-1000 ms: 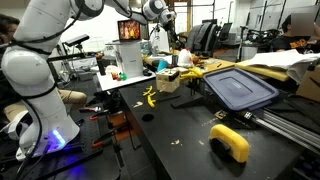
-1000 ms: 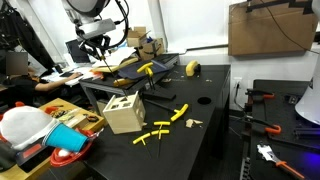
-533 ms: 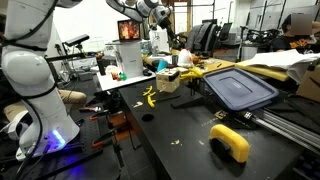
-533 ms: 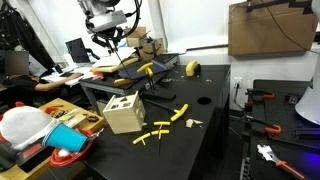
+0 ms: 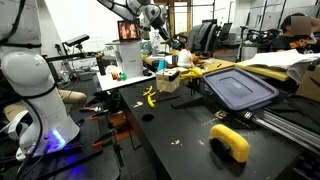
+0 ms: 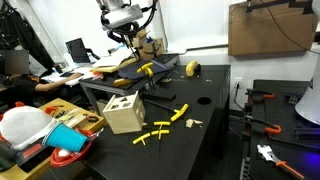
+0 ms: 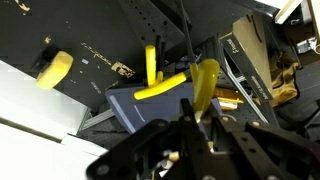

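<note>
In the wrist view my gripper [image 7: 190, 120] is shut on a slim yellow piece [image 7: 205, 80] that sticks out past the fingertips. Below it lies a dark blue-grey lid [image 7: 125, 103] with two more yellow pieces [image 7: 157, 88] beside it. A yellow curved block [image 7: 52, 70] rests on the black table to one side. In both exterior views the gripper [image 5: 157, 22] [image 6: 126, 30] hangs high above the back of the table, over the lid [image 5: 240, 88] and the yellow pieces [image 6: 147, 69] beside it. The held piece is too small to make out there.
A wooden box with holes [image 6: 123, 113] and several loose yellow sticks [image 6: 165, 125] sit near the black table's front. A yellow curved block [image 5: 230, 142], a small cardboard box [image 5: 168, 82], monitors, cables and a seated person crowd the surroundings.
The arm has swung sideways at height with its jaws still shut, carrying the gripper from over the desk side to above the lid.
</note>
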You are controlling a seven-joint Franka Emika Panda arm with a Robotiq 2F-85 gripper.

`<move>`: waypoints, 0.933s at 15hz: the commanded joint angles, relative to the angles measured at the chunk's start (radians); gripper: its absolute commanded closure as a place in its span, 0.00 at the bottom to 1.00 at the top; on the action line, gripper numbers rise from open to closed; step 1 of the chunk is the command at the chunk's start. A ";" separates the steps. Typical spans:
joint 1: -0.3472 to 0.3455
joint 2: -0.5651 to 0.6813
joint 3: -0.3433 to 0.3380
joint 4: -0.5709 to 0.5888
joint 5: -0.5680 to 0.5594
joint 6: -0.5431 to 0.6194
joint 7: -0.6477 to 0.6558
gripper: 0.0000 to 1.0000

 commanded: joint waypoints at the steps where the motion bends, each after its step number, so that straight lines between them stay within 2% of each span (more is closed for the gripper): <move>1: -0.043 -0.092 0.041 -0.118 -0.017 0.004 0.075 0.96; 8: -0.132 -0.107 0.053 -0.226 0.003 0.037 0.198 0.96; 14: -0.183 -0.035 0.041 -0.218 0.018 0.086 0.260 0.96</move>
